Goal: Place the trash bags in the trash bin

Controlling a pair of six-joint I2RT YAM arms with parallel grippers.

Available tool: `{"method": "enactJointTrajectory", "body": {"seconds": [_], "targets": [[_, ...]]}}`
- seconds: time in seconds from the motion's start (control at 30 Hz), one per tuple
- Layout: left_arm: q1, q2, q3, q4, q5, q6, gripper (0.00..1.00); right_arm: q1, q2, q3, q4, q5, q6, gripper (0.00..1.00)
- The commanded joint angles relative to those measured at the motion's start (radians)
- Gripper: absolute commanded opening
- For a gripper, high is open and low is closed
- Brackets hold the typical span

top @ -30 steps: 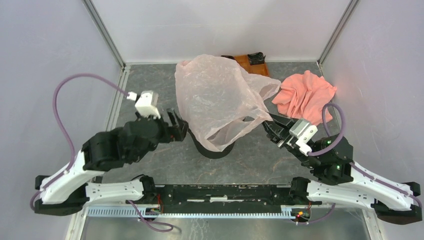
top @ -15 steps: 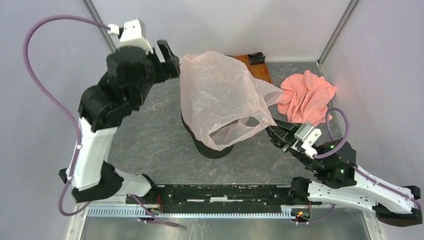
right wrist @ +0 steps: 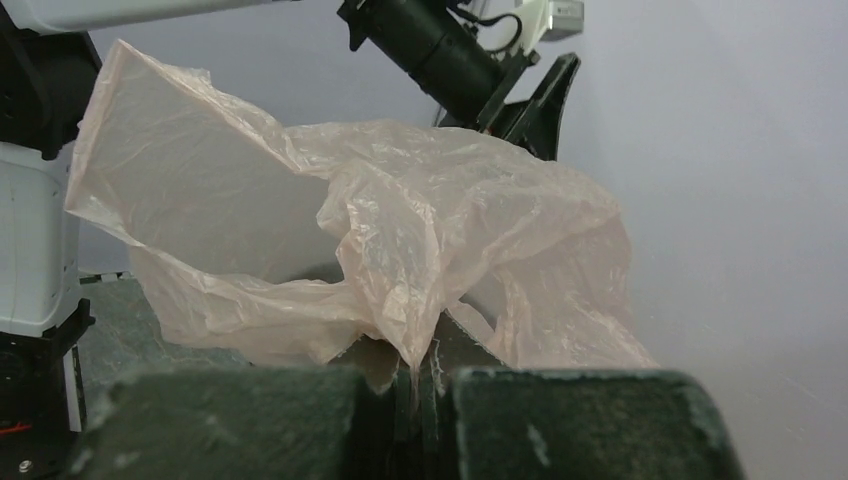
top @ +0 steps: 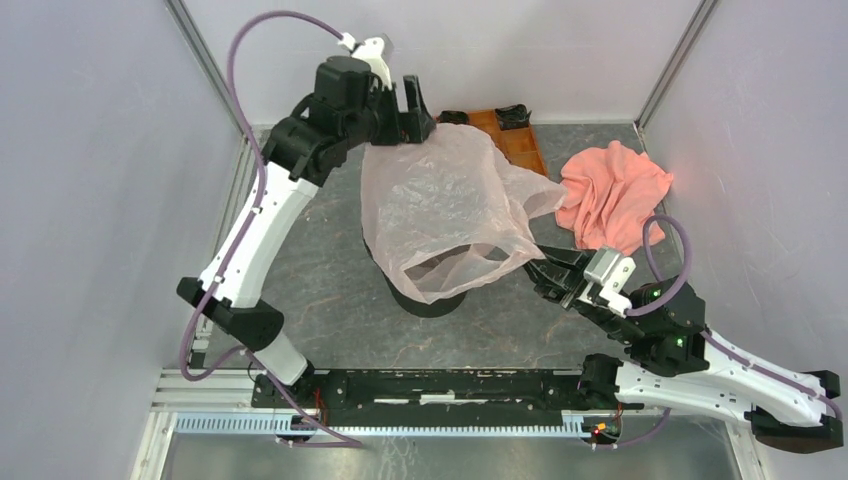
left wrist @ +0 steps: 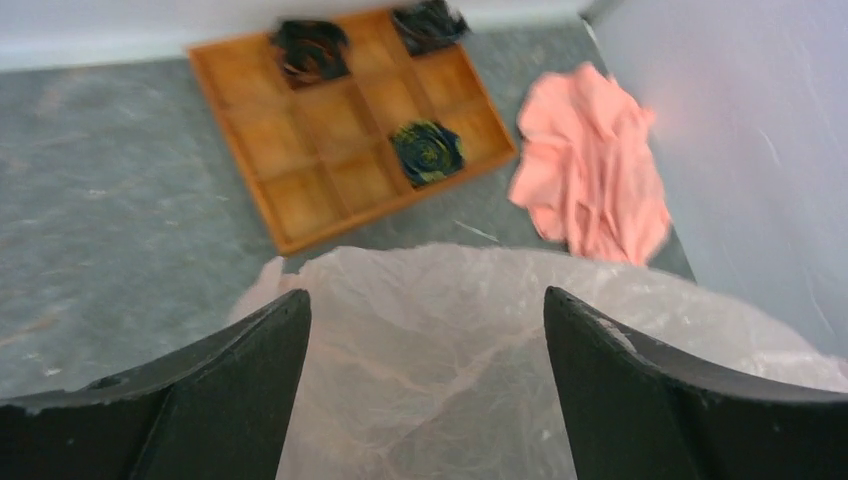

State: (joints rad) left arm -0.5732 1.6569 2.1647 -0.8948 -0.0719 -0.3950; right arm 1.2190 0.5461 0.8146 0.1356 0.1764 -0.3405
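The limp, light trash bag is pinched by the right end effector; its top fold is best gripped by the open, empty left end effector.

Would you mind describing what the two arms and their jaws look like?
Both the left arm and the right arm have white link shells and black joint housings. A purple cable loops along each to a white block at the wrist. The jaws are matte black, with curved inner faces in the left wrist view. Small green lights glow on the right arm's black housing.
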Motion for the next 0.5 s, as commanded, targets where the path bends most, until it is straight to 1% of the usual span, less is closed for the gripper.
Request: {"method": "enactJointTrajectory", "body": {"seconds": [0.0, 0.03, 0.1, 0.2, 0.3, 0.37, 0.47], "targets": [[0.002, -0.196, -0.257, 0.262, 0.328, -0.051, 0.85, 0.001, -0.005, -0.013, 0.013, -0.018, 0.020, 0.00], [0.002, -0.268, -0.346, 0.327, 0.352, -0.086, 0.80, 0.000, -0.004, -0.015, 0.018, -0.016, 0.022, 0.00], [0.002, -0.382, -0.483, 0.412, 0.353, -0.135, 0.69, 0.000, -0.002, -0.019, 0.032, -0.021, 0.027, 0.00], [0.000, -0.479, -0.612, 0.430, 0.353, -0.176, 0.66, 0.000, 0.011, -0.023, 0.048, -0.028, 0.036, 0.00], [-0.011, -0.526, -0.743, 0.432, 0.351, -0.190, 0.64, 0.000, 0.031, -0.023, 0.078, -0.035, 0.045, 0.01], [-0.024, -0.541, -0.821, 0.440, 0.333, -0.191, 0.62, 0.000, 0.053, -0.015, 0.120, -0.002, 0.061, 0.00], [-0.048, -0.524, -0.885, 0.448, 0.306, -0.188, 0.61, 0.000, 0.108, 0.022, 0.190, 0.076, 0.095, 0.00]]}}
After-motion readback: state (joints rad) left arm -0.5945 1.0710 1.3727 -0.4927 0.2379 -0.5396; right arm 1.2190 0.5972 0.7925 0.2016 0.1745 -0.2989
